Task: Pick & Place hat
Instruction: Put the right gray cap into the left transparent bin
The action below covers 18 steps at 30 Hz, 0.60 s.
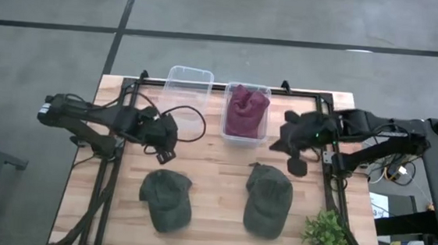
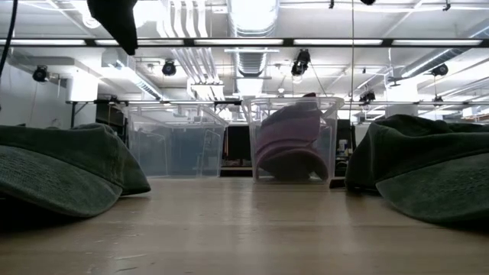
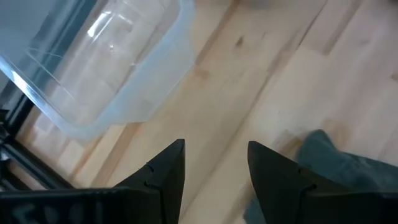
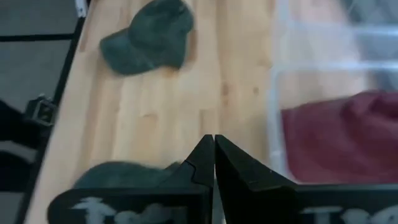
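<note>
A pale wooden table (image 1: 212, 208) of jointed planks stands on a grey concrete floor, with a black frame along its sides; the low view looks past it into a hall of ceiling lights and ducts.

The left gripper (image 1: 166, 154) hangs over the table's left half, just beyond the left green cap (image 1: 167, 199) and apart from it. Its fingers (image 3: 163, 176) stand spread with bare wood between them, grasping nothing; in the left wrist view the cap's edge (image 3: 339, 165) lies just beside one finger. This cap is soft, dull-green cloth, rumpled, with its brim toward the near edge of the table.

Behind it sits an empty clear plastic bin (image 1: 187, 89), rectangular with rounded corners. Just beside it on the right is a second clear bin (image 1: 244, 136), holding a crumpled maroon hat (image 1: 247, 109) that fills most of it.

The right green cap (image 1: 268, 200), of the same faded cloth, lies in front of that bin. The right gripper (image 1: 295, 164) hovers just past the cap's far end, above it and not touching; its fingers (image 4: 200, 163) are pressed together, empty.

A small leafy green plant (image 1: 325, 232) stands at the table's near right corner.
</note>
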Tool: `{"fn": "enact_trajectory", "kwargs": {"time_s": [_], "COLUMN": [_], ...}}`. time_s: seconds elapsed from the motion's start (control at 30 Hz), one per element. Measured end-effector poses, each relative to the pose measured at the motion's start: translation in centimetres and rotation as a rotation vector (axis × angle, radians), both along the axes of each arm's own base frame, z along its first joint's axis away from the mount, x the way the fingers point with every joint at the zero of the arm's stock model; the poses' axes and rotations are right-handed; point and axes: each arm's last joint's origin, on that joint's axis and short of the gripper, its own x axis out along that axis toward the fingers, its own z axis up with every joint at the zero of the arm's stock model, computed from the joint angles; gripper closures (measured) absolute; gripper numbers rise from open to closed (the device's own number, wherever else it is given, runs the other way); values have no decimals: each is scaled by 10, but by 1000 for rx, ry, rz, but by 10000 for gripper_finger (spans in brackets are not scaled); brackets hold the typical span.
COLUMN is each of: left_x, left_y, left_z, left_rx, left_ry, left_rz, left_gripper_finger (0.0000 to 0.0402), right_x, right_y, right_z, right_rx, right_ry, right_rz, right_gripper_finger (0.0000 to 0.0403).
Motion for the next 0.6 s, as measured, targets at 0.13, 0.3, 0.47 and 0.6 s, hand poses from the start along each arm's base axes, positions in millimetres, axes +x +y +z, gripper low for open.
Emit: {"fn": "enact_trajectory", "kwargs": {"time_s": [0.13,0.3,0.47,0.6], "left_x": [-2,-2,0,0], "left_y": [-5,-5,-5,-5], "left_z": [2,2,3,3], "left_rx": [21,41,60,63], "left_ry": [-26,-34,-50,-53], "left_rz": [12,16,20,15], "left_gripper_finger": [234,234,234,234], "right_x": [3,1,-4,-10], "right_y": [14,25,27,27], "right_z": [-24,-58,-82,-93], "right_rx": [52,126,225,285], "right_ry": [89,213,319,417], "right_rz": [-37,-117,-262,-323], "right_gripper_finger": [394,394,394,394]}}
